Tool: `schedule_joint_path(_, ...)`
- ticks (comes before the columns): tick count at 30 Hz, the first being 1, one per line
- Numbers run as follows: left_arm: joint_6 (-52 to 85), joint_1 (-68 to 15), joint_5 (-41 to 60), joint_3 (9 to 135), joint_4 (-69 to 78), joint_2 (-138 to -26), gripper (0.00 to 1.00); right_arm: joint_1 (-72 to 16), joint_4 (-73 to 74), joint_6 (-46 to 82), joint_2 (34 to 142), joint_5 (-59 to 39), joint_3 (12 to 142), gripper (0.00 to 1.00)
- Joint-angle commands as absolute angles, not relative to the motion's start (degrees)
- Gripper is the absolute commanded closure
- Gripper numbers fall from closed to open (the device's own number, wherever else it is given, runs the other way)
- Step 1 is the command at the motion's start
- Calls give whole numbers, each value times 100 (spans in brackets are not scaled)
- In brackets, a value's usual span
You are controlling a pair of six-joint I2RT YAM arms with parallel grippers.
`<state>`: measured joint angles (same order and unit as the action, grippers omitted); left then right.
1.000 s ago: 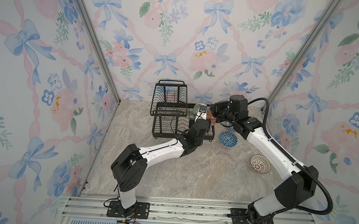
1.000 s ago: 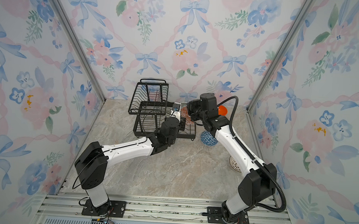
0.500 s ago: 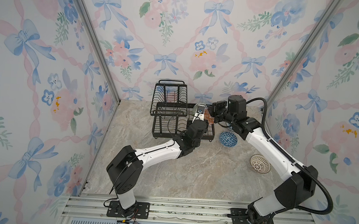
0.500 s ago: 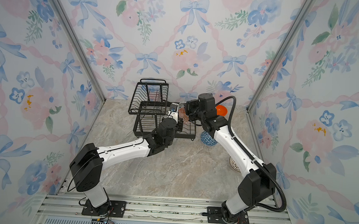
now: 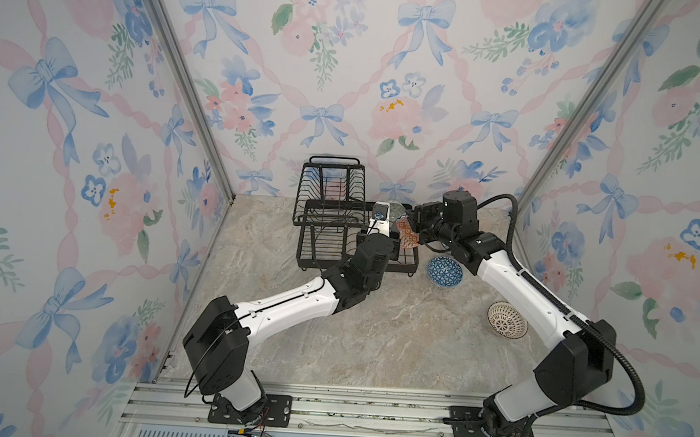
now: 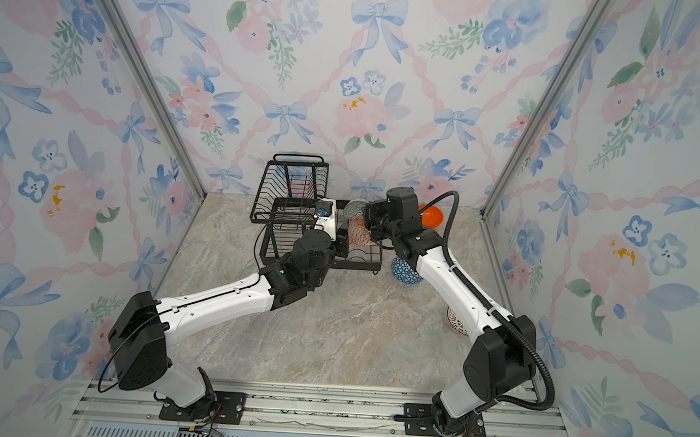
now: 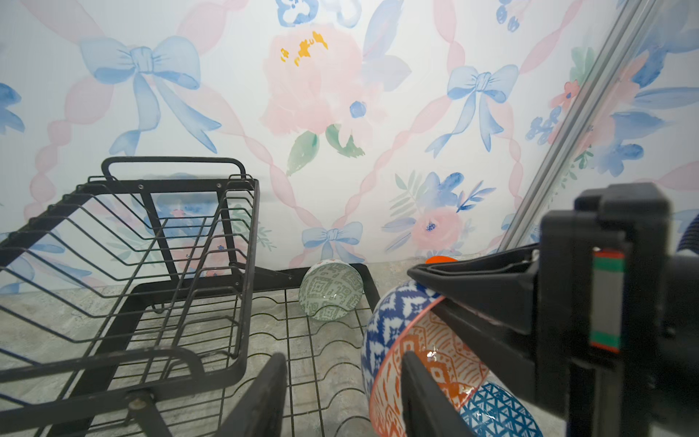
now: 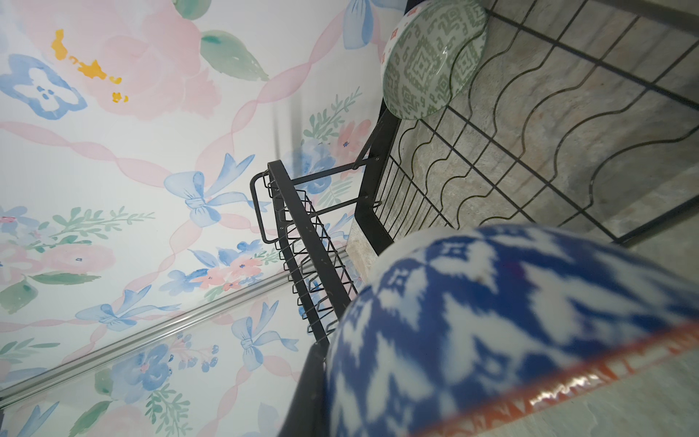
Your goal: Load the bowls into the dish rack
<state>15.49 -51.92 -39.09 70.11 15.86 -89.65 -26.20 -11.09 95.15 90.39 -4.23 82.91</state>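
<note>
- My right tool (image 7: 429, 289): fingers pressed together on the rim of the orange-white patterned bowl (image 7: 416, 333). One finger is inside, the other on the blue-and-white outer wall.
- The held bowl is tipped on edge, its orange inside facing the left wrist camera.
- My left tool (image 7: 342, 361): fingers spread, nothing between them. In the left wrist view the finger nearer the bowl overlaps its orange inside. I cannot tell whether they touch.
- Both tools hang over the right part of the dish rack (image 7: 272, 275) base, above the wavy dividers. I cannot tell whether the held bowl's lower edge rests on the wires.
- The raised basket (image 7: 170, 185) stands just beside my left tool, on the side away from the bowl, and closes off that side.
- The grey-green patterned bowl (image 7: 331, 289) stands on edge in the far corner of the base, beyond the held bowl and apart from it.
- The dark-blue geometric bowl (image 5: 444, 272) lies tilted on the desk (image 5: 374, 333), just beside the rack's front right corner and near my right arm.
- The white bowl with dark lattice (image 5: 507, 319) is on the desk beside my right arm, well apart from the rack.
- The plain orange bowl (image 6: 431, 217) sits at the back of the desk behind my right wrist, partly hidden.
</note>
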Motion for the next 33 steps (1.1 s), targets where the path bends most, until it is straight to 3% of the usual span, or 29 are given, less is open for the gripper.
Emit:
schedule_joint_path(1,1899,-5178,-3863,7077,748,-8807,36,-2492,-800,9464,9088,-489,8205,100)
schedule_joint_path(7,2110,-5211,-3764,7180,245,-8682,2,-2273,-698,9331,9036,-705,7996,100)
schedule_joint_path(21,1832,-5284,-3532,7737,-544,-8704,2,-1959,-715,8427,9215,-958,8223,100)
schedule_joint_path(28,1347,-5064,-2853,8684,-1252,-9191,2,-1977,370,8345,9448,-967,8038,100)
schedule_joint_path(33,1054,-4862,-2404,8955,-1251,-9299,2,-1982,375,7936,9832,-948,8361,100)
